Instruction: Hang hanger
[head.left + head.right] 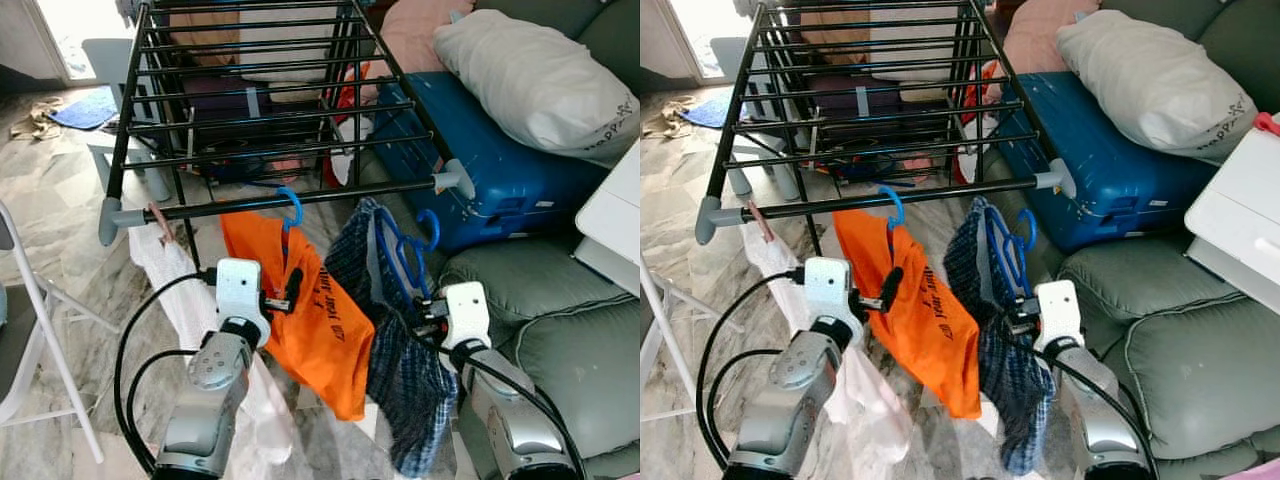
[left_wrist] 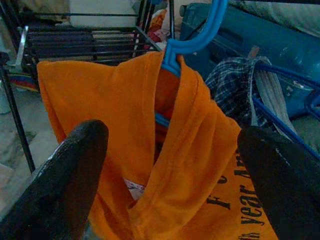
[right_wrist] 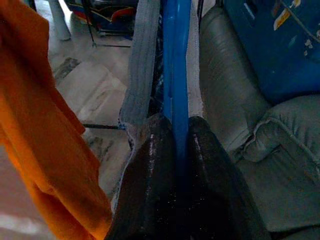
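The right end effector [image 1: 428, 318] clamps the blue hanger [image 1: 400, 250] carrying the plaid shirt [image 1: 400, 370], keeping its hook free for the rack rail [image 1: 300, 198]. The left end effector [image 1: 283, 297] gapes beside the orange shirt [image 1: 320, 330], gripping nothing; that garment hangs already.

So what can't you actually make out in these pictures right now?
- Print on the orange shirt: head views too small, left wrist view cuts it off at the edge.
- Blue hanger in the right gripper: right wrist view shows one bar; the rest is out of frame or behind the fingers.
- Items under the drying rack: bars block them.

Orange shirt [image 1: 320, 310] crowds the rack's front rail [image 1: 300, 198]; suitcase [image 1: 480, 160] flanks it.
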`<state>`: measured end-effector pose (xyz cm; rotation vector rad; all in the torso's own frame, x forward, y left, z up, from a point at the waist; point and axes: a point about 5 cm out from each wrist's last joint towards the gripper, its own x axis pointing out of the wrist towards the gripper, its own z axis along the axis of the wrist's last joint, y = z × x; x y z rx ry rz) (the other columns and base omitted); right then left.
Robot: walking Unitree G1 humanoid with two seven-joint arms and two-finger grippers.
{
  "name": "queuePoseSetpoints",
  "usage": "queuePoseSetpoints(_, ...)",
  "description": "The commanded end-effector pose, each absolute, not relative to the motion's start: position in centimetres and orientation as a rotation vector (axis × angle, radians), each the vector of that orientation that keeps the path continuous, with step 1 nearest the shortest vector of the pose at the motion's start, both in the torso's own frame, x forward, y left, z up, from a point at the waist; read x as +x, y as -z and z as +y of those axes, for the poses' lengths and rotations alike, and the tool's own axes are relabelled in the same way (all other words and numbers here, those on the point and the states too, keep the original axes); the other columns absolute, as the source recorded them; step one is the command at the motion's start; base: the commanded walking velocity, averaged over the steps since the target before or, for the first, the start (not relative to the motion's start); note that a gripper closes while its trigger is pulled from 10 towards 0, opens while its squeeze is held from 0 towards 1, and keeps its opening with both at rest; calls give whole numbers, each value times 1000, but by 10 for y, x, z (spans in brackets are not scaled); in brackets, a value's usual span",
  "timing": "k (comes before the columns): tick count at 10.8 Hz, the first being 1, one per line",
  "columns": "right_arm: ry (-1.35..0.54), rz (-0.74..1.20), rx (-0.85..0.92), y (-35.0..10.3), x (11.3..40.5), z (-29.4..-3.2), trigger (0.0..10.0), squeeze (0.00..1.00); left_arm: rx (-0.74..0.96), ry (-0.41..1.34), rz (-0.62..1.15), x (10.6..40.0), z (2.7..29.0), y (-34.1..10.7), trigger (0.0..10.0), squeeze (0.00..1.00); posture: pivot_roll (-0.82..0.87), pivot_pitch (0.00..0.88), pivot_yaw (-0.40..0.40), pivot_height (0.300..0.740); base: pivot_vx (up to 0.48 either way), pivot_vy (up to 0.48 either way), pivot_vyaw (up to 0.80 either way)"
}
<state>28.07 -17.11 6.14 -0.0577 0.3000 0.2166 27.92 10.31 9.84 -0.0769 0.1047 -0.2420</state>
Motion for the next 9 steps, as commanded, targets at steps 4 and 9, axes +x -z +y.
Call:
queuePoseSetpoints(4,-223,272,-63,-73,285,-165,10000,0,-57,251,109,277,100,-97,10000,0,-170,0,-34,740,-272,0,0)
queuePoseSetpoints(9,-232,278,-66,-74,288,-162,10000,0,-53,250,101,281,99,-100,10000,0,-177,13,-34,740,-291,0,0)
